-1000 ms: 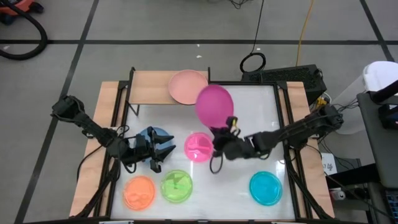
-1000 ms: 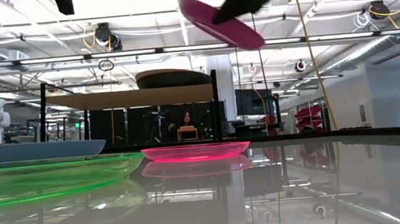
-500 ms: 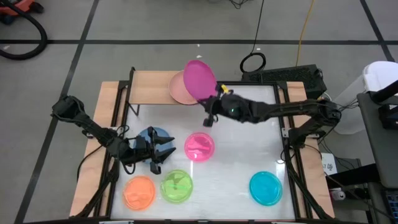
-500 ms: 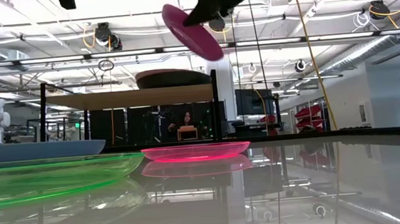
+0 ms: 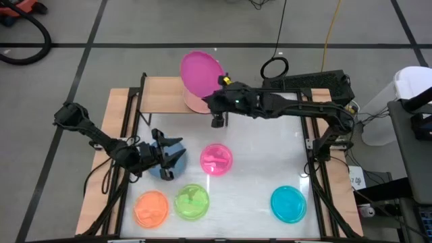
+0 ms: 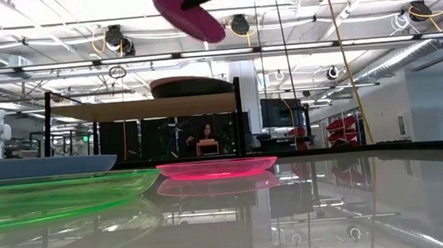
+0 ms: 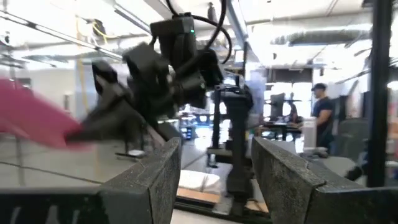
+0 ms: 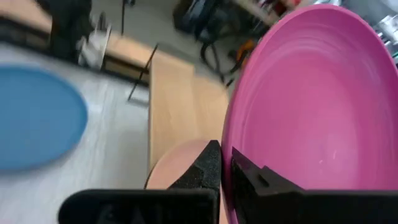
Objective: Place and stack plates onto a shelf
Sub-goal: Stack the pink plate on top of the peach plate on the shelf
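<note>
My right gripper (image 5: pixel 218 82) is shut on the magenta plate (image 5: pixel 201 73), high over the shelf's wooden board (image 5: pixel 160 94). A salmon plate (image 5: pixel 194 103) lies flat on that board, partly hidden by the magenta one. The magenta plate also shows in the low view (image 6: pixel 189 14) and the right wrist view (image 8: pixel 311 112). My left gripper (image 5: pixel 165 158) is open over the blue plate (image 5: pixel 173 144), which lies on the table at the left. Nothing shows between its fingers (image 7: pixel 155 183). No grey plate is in view. My right gripper pinches the magenta plate's rim (image 8: pixel 227 158) between its two fingers, one on the hollow face and one on the underside. The fingers come from the table's right side. The plate is lifted clear and tilted, above the salmon plate (image 8: pixel 180 165).
On the white table lie a translucent pink plate (image 5: pixel 216 159) in the middle, a green one (image 5: pixel 192 202) and an orange one (image 5: pixel 151 208) at the near left, and a cyan one (image 5: pixel 289 204) at the near right. The shelf's left half shows bare board.
My right gripper has carried the magenta plate from above the table's middle toward the far edge and a little left, out over the shelf and the salmon plate. The plate has stayed tilted and clear of everything.
</note>
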Robot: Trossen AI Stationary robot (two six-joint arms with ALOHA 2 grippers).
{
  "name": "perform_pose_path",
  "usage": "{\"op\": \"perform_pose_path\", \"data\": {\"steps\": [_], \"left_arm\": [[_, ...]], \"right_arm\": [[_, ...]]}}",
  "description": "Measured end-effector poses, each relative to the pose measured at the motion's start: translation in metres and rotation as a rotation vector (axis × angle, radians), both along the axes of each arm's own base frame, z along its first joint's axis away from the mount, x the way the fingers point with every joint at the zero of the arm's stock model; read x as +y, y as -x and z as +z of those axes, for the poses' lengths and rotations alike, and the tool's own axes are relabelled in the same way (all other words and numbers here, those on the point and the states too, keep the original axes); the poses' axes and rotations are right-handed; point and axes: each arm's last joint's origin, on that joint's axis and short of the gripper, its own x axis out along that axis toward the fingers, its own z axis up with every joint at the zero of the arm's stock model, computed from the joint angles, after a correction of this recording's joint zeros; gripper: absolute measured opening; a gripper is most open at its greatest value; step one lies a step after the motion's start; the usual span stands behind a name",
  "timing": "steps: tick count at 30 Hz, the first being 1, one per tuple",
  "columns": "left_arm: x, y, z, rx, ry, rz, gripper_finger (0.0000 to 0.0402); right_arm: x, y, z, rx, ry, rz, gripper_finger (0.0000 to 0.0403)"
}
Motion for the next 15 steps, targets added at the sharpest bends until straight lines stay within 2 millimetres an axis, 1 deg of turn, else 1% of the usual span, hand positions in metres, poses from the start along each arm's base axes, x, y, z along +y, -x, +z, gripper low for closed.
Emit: {"op": "perform_pose_path", "data": {"steps": [2,7,10,12,15], "left_arm": [[0.003,0.004,0.005,-0.011,0.000,0.016,0.0200],[0.006,0.011,0.012,-0.012,0.014,0.016,0.0200],[0.007,0.012,0.012,-0.002,0.004,0.018,0.0200],[0.007,0.012,0.012,0.000,-0.001,0.021,0.0200],[0.007,0.012,0.012,0.005,-0.015,0.029,0.0200]], "right_arm": [[-0.003,-0.007,-0.009,0.051,-0.009,-0.001,0.0000],[-0.006,-0.025,-0.047,0.175,-0.087,0.097,0.0000],[-0.008,-0.037,-0.071,0.242,-0.082,0.085,0.0000],[-0.011,-0.042,-0.084,0.281,-0.069,0.049,0.0000],[-0.016,-0.044,-0.096,0.326,-0.045,-0.005,0.0000]]}}
